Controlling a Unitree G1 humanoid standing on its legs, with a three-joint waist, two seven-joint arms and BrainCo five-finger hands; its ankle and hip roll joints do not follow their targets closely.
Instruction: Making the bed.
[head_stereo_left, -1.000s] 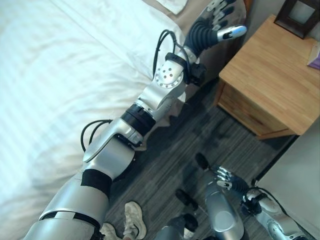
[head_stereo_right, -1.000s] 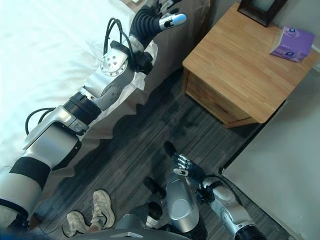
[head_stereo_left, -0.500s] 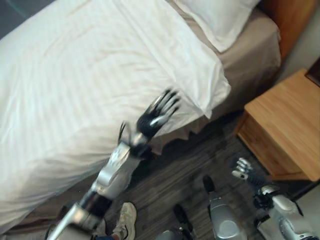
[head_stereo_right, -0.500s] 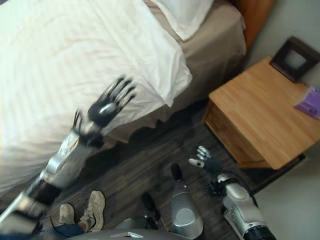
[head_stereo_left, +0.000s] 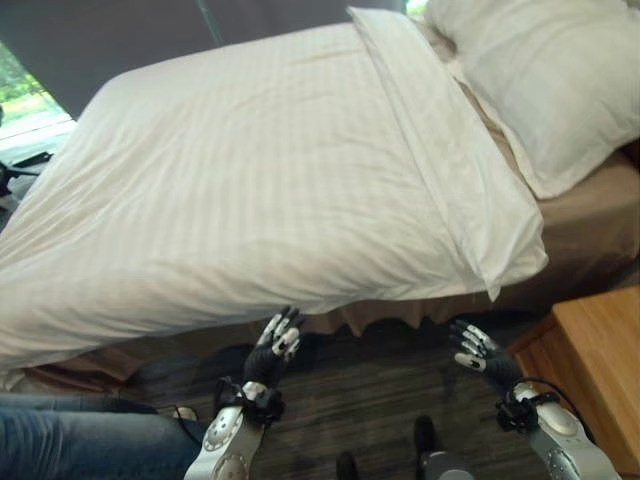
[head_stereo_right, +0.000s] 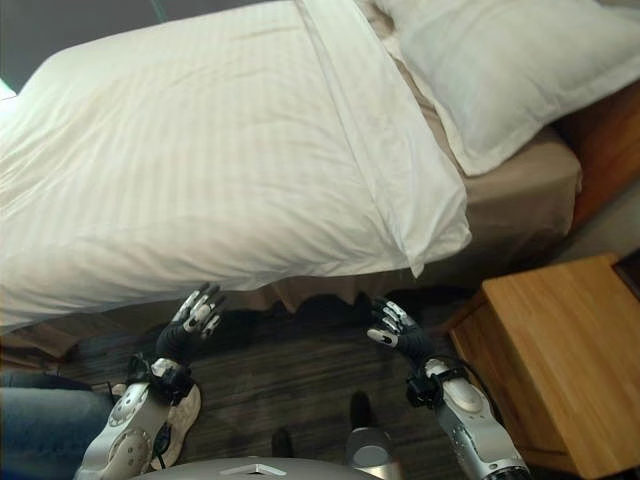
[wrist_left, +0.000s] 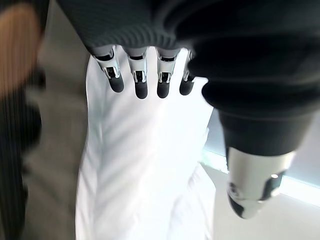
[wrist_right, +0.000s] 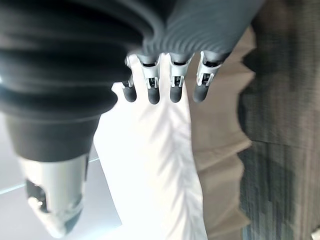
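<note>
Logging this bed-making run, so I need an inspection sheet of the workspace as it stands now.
Surface: bed with tan sheet bare at the head end.
Job's things: white duvet spread flat, top edge folded back; pillow at the head.
Clutter: nothing seen.
Hands: left hand and right hand both open, raised beside the bed's near edge, holding nothing.
Cables: nothing seen.
Surroundings: wooden nightstand by the head; dark striped carpet; a person's leg in jeans.
</note>
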